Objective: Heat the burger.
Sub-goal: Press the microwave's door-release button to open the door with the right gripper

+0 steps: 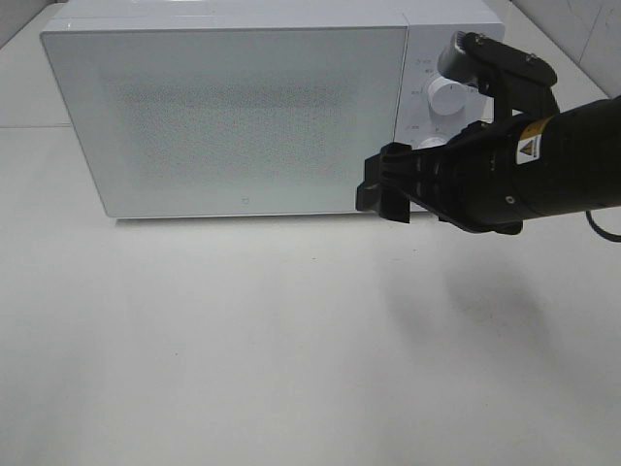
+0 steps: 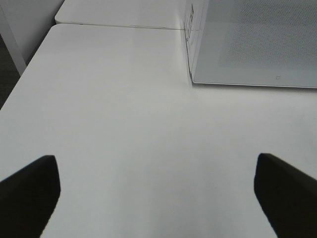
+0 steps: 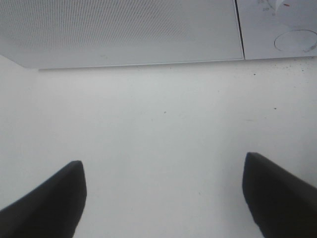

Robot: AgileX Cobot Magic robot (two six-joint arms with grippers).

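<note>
1. While the white microwave [image 1: 233,107] stands toward the far edge of the white desk [image 1: 291,349], its door [image 1: 223,116] is shut flat against the body, and the speckled pane shows nothing of the inside.
2. The burger appears in none of the three views, so I cannot tell where it is.
3. The control panel [image 1: 441,87] is on the microwave's right side, with two white knobs [image 1: 444,95] one above the other; the lower knob is partly hidden behind the right arm [image 1: 553,165].
4. The right arm reaches in from the desk's right edge and crosses in front of the control panel.
5. The right fingers [image 1: 386,186] hang in front of the lower right corner of the door, just beside the seam between door and panel.
6. In the right wrist view those fingers stand wide apart with only bare desk between them. They grip nothing, and the door's lower edge lies ahead of them, apart from the tips.
7. The left fingers [image 2: 29,196] are spread as wide and hold nothing. They are over bare desk, facing the front left corner of the microwave, well apart from it.
8. The high view does not show the left fingers.
</note>
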